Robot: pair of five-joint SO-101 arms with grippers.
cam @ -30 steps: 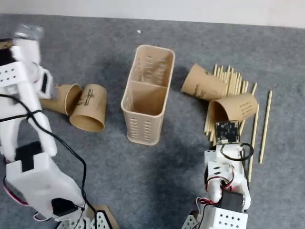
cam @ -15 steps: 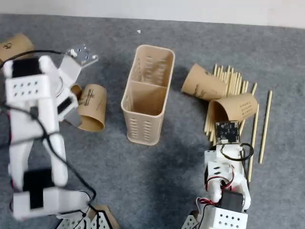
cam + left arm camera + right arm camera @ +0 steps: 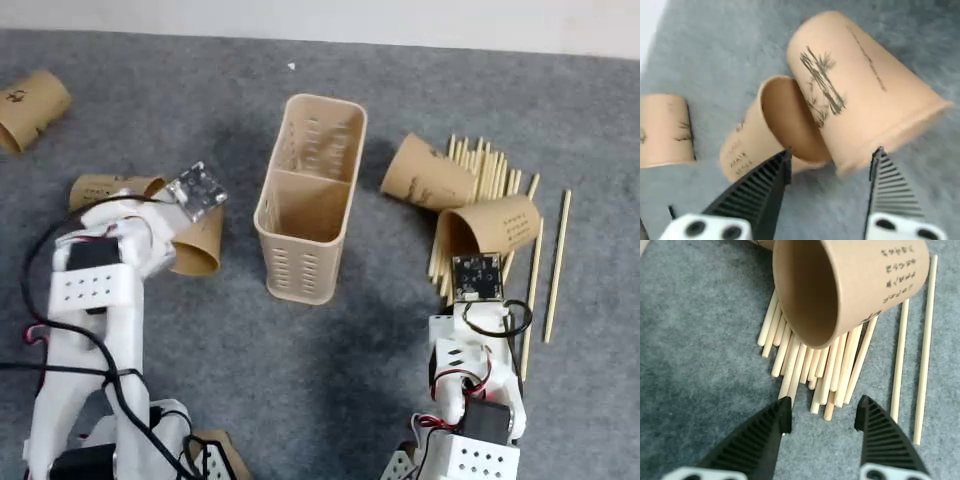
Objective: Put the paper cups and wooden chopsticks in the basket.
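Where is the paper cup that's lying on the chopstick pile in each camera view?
High view: the paper cup lies on its side right of the basket, mouth toward it.
Right wrist view: the same cup lies just ahead of the open right gripper, mouth toward the camera.
Left wrist view: this camera faces other cups by the left gripper.
Shared landmark: the chopsticks under it, also in the right wrist view.

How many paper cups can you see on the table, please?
5 paper cups: one near the far-left edge; two together left of the basket; two by the chopsticks on its right. None seems hidden.
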